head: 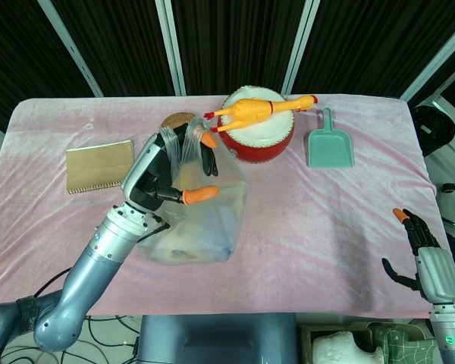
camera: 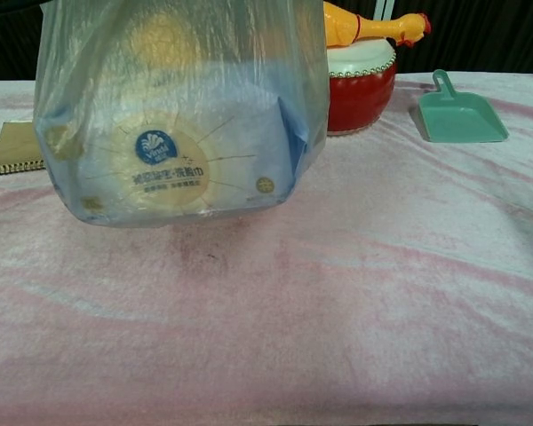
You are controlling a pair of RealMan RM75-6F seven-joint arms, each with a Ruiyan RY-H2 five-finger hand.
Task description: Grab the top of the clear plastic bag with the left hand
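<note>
Nearest me, my right hand (head: pixel 427 254) hangs off the front corner of the counter (head: pixel 341 212) with its fingers spread and nothing in it, well apart from the work, and I would leave it there. My left hand (head: pixel 167 171) is hooked through the handle loops of the clear plastic bag (head: pixel 193 220), fingers wrapped round the bunched film near the left-centre of the pink cloth. In the chest view the bag (camera: pixel 173 115) hangs with its bottom apparently clear of the cloth, a shadow beneath it, and a soft pack with a round blue-and-yellow label (camera: pixel 155 164) sags in the base with something yellow above it. So I judge the grab itself made; what matters now is holding it well. I would keep the fingers tight on the handle loops, since the film is slick and the load is heavy enough to pull it through a loose grip. I would keep the wrist steady so the bag does not swing. I cannot tell how much film sits inside the palm. Just past the bag, the woven coaster (head: pixel 174 120) peeks out behind my fingers, the notebook (head: pixel 98 165) lies to the left, and further back stand the red drum (head: pixel 258 133) with the rubber chicken (head: pixel 254 110) on it and the green dustpan (head: pixel 330 144); any swing should stay short of the drum.
</note>
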